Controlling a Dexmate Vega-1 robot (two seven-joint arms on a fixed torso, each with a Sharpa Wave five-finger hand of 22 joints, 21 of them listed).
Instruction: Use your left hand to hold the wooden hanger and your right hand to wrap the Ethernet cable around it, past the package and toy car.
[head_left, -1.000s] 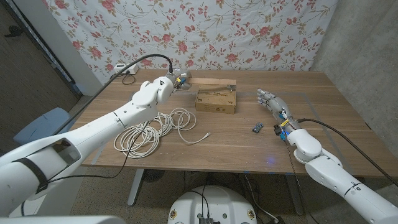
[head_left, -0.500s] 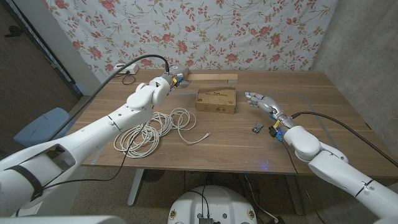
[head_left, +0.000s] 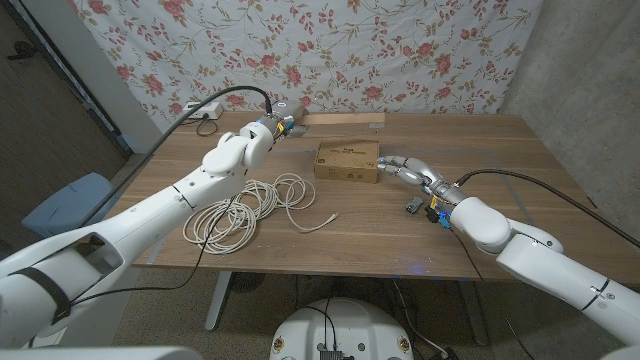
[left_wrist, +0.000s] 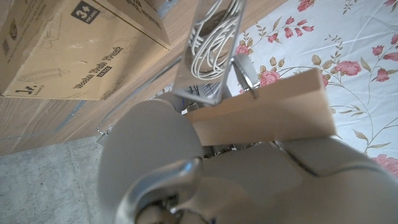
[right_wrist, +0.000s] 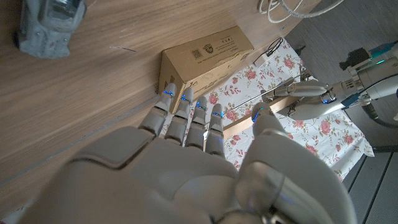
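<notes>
**Right hand must clear the package before it can reach the cable**

The wooden surface (head_left: 520, 160) fills the middle of the head view. On it, left of centre, the Ethernet cable (head_left: 240, 212) lies in a loose white coil, its free end trailing toward the centre. The package (head_left: 347, 160), a brown cardboard box, sits just above centre.

The wooden hanger (head_left: 335, 124) is up in the air near the far edge, upper middle of the frame. The left hand (head_left: 270, 130) is at its left end, and the left wrist view shows pale wood running close across that hand, so it appears to be holding the hanger, though the fingers themselves are hidden.

The right hand (head_left: 405, 167) holds nothing, its fingers extended and only slightly apart, tips just beside the package's right side. The toy car (head_left: 415, 205), small and dark, sits just below that hand.

To do this well, I would carry the right hand over or in front of the package without nudging it, keep the wrist off the toy car, and go for the cable's free end, not the whole coil. The left hand should keep the hanger steady.
</notes>
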